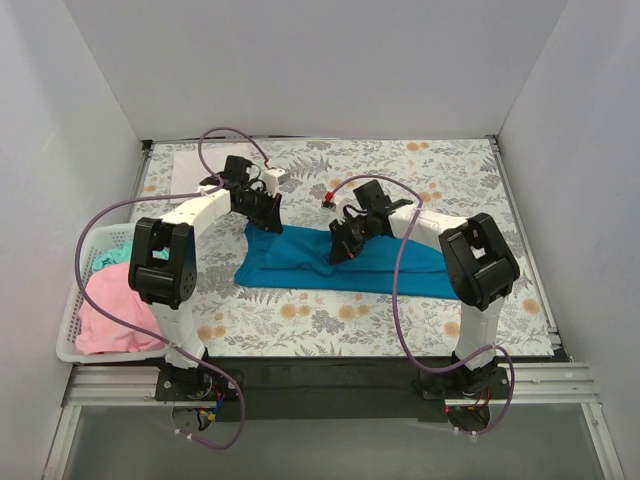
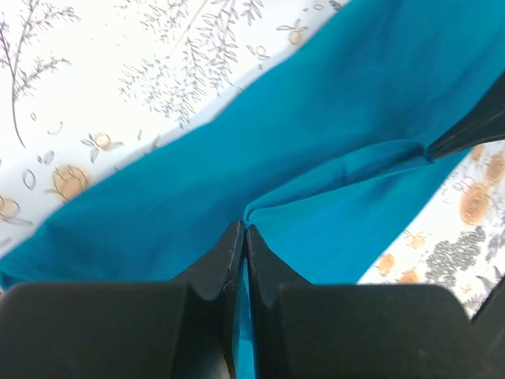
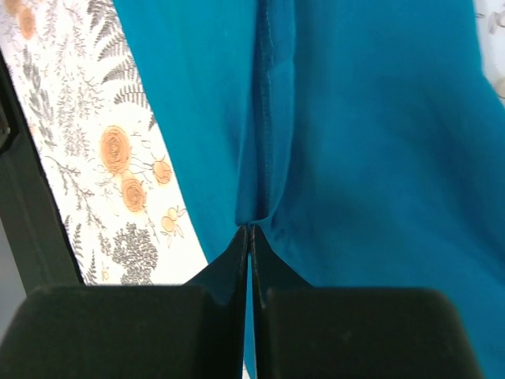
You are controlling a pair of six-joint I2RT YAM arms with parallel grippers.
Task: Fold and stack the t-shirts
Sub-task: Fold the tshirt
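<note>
The teal-blue t-shirt (image 1: 340, 262) lies as a long band across the middle of the floral table. My left gripper (image 1: 268, 214) is shut on a pinch of its cloth at the far left corner; the left wrist view shows the teal cloth (image 2: 316, 142) caught between the closed tips (image 2: 244, 229). My right gripper (image 1: 340, 246) is shut on a fold of the same shirt near its middle; the right wrist view shows the hem (image 3: 268, 118) running into the closed tips (image 3: 251, 229). A pink shirt (image 1: 115, 315) and a mint green one (image 1: 115, 257) lie in the basket.
The white slatted basket (image 1: 70, 330) stands at the table's left edge. A white sheet (image 1: 195, 168) lies at the far left of the floral cloth (image 1: 400, 170). White walls enclose the table on three sides. Purple cables loop off both arms.
</note>
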